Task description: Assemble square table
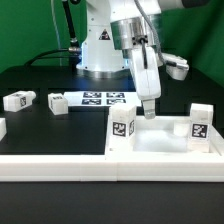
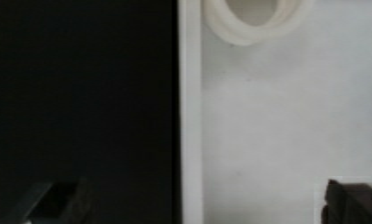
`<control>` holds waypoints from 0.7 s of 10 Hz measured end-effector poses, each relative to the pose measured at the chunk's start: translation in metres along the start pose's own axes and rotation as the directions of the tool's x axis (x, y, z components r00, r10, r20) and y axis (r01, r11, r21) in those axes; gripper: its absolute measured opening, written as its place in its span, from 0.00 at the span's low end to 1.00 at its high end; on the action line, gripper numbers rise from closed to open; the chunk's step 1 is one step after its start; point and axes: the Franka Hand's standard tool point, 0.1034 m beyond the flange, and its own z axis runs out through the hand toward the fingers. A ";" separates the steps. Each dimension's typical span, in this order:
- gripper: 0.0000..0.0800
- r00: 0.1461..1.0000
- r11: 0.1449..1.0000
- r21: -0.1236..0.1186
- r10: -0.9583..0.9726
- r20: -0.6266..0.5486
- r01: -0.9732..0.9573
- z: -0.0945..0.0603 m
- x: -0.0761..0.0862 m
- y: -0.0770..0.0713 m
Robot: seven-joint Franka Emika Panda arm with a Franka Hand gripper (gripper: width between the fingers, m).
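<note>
The white square table top (image 1: 160,142) lies at the exterior view's front right, with two tagged white legs standing upright on it, one (image 1: 122,128) at its left corner and one (image 1: 200,122) at its right. My gripper (image 1: 148,113) hangs just above the top's far edge, pointing down. In the wrist view the gripper (image 2: 201,205) is open, and its dark fingertips (image 2: 357,200) straddle the top's edge. The white top (image 2: 281,120) with a round corner hole (image 2: 254,14) is on one side and the black table on the other. Nothing is held.
Two loose tagged legs (image 1: 18,101) (image 1: 58,103) lie on the black table at the exterior view's left, and another white piece (image 1: 2,127) shows at the left border. The marker board (image 1: 105,98) lies before the robot base. A long white bar (image 1: 55,165) edges the front.
</note>
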 end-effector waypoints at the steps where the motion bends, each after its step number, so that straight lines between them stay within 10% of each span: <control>1: 0.81 1.000 1.000 -0.016 0.002 -0.008 -0.002 0.010 0.006 0.003; 5: 0.64 1.000 1.000 -0.021 0.002 -0.011 -0.002 0.016 0.007 0.000; 7: 0.30 1.000 1.000 -0.021 0.002 -0.011 -0.002 0.016 0.007 0.000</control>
